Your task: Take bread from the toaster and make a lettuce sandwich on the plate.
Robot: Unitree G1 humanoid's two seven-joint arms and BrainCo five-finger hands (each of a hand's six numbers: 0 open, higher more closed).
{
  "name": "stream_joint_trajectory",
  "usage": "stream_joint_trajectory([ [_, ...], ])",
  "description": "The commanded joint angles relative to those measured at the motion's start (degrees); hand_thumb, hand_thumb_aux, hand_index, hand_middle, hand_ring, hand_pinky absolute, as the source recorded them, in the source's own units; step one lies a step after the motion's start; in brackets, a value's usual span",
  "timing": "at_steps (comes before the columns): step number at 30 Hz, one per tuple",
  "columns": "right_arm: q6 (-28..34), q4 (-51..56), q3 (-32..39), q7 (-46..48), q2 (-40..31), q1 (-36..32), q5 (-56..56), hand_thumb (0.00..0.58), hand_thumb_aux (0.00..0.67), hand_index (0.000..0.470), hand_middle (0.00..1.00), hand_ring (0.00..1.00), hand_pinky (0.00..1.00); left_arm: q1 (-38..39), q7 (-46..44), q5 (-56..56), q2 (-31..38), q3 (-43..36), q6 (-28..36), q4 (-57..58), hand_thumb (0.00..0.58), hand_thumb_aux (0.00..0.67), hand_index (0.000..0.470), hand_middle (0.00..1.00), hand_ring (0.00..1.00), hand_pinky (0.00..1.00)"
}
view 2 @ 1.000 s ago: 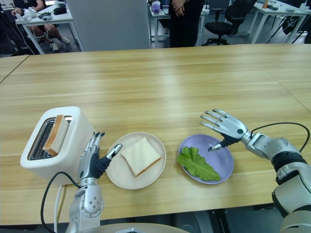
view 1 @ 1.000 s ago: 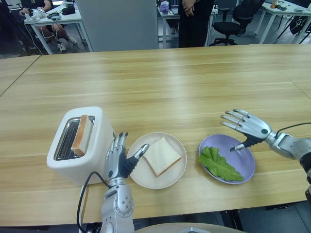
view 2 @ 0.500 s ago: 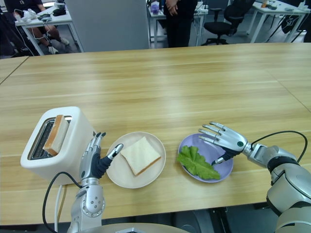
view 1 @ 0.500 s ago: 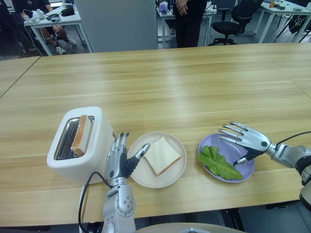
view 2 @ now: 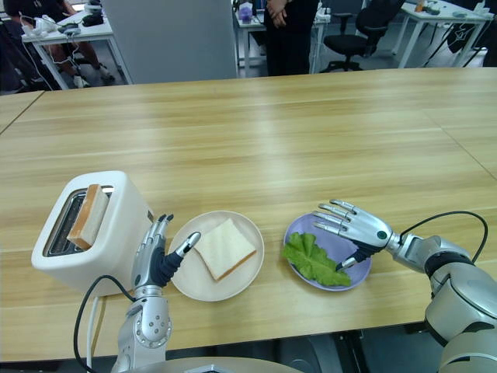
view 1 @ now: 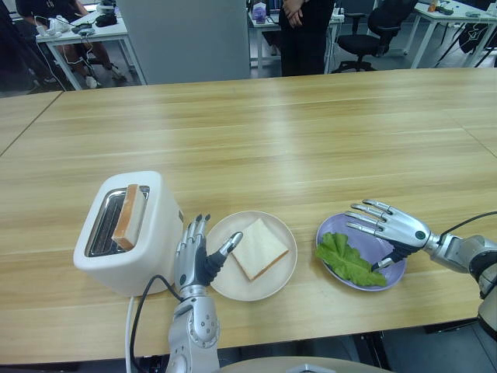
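Purple plate (view 1: pixel 330 228) with lettuce (view 1: pixel 347 262): the right hand (view 1: pixel 394 225), fingers spread, has sunk from above the far rim to just over the leaf. Left hand (view 1: pixel 192 260), fingers spread, stays between toaster (view 1: pixel 159 225), holding one bread slice (view 1: pixel 126 217), and cream plate (view 1: pixel 233 286) bearing a second slice (view 1: pixel 260 249).

Toaster (view 1: pixel 155 225), cream plate (view 1: pixel 256 290) and purple plate (view 1: pixel 335 227) line the table's (view 1: pixel 256 140) near edge; passage lies behind them.

Taking the round beige plate (view 1: pixel 233 284) on the long wooden table (view 1: pixel 256 148) as centre: a square white bread slice (view 1: pixel 259 249) lies on it. Just left sits the white plastic toaster (view 1: pixel 147 249), a browned toast slice (view 1: pixel 127 217) standing in its slot, with the left hand (view 1: pixel 194 260) in between. To its right, a round purple plate (view 1: pixel 342 228) holds a green lettuce leaf (view 1: pixel 348 260), right hand (view 1: pixel 392 227) over its far-right side.
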Motion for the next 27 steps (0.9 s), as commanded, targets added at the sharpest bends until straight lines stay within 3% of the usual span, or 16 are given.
stream_joint_trajectory([
  [1,-1.0,-1.8,2.1,-0.7,0.2,0.0,-1.0,0.000,0.000,0.000,0.00,0.00,0.00,0.5,-0.3,-0.4,-0.1,-0.5,0.2,0.3,0.000,0.000,0.000,0.00,0.00,0.00],
  [10,-0.4,-2.6,5.3,-0.5,1.5,0.1,-2.4,0.000,0.000,0.000,0.00,0.00,0.00,0.8,-0.3,-0.3,-0.3,-1.1,0.4,0.5,0.000,0.000,0.000,0.00,0.00,0.00],
  [11,-0.2,-2.2,5.6,-0.3,1.7,0.3,-2.6,0.179,0.113,0.078,0.00,0.00,0.00,0.8,-0.3,-0.4,-0.3,-1.1,0.4,0.6,0.000,0.000,0.000,0.00,0.00,0.00],
  [12,-0.1,-2.0,6.0,-0.2,1.9,0.4,-2.6,0.194,0.123,0.085,0.00,0.00,0.00,0.8,-0.3,-0.4,-0.3,-1.1,0.4,0.7,0.000,0.000,0.000,0.00,0.00,0.00],
  [13,0.0,-1.7,6.1,-0.1,2.0,0.5,-2.6,0.322,0.223,0.153,0.00,0.00,0.00,0.8,-0.4,-0.5,-0.3,-1.1,0.4,0.7,0.000,0.000,0.000,0.00,0.00,0.00],
  [14,-0.1,-1.6,6.3,0.2,2.1,0.4,-2.5,0.503,0.426,0.292,0.00,0.00,0.00,0.8,-0.4,-0.5,-0.2,-1.1,0.4,0.7,0.000,0.000,0.000,0.00,0.00,0.00],
  [15,-0.1,-1.5,6.6,0.4,2.2,0.3,-2.6,0.503,0.426,0.292,0.00,0.00,0.00,0.7,-0.5,-0.7,-0.1,-0.9,0.3,0.9,0.000,0.000,0.000,0.00,0.00,0.00],
  [16,-0.1,-1.3,6.8,0.6,2.4,0.2,-2.6,0.580,0.670,0.460,0.00,0.00,0.00,0.6,-0.4,-0.9,0.0,-0.7,0.2,1.0,0.000,0.000,0.000,0.00,0.00,0.00],
  [27,-0.4,0.3,5.7,3.6,3.2,0.0,0.2,0.580,0.670,0.460,0.00,0.00,0.00,-0.7,0.2,-2.7,0.8,0.4,-0.5,3.2,0.000,0.000,0.000,0.00,0.00,0.00],
])
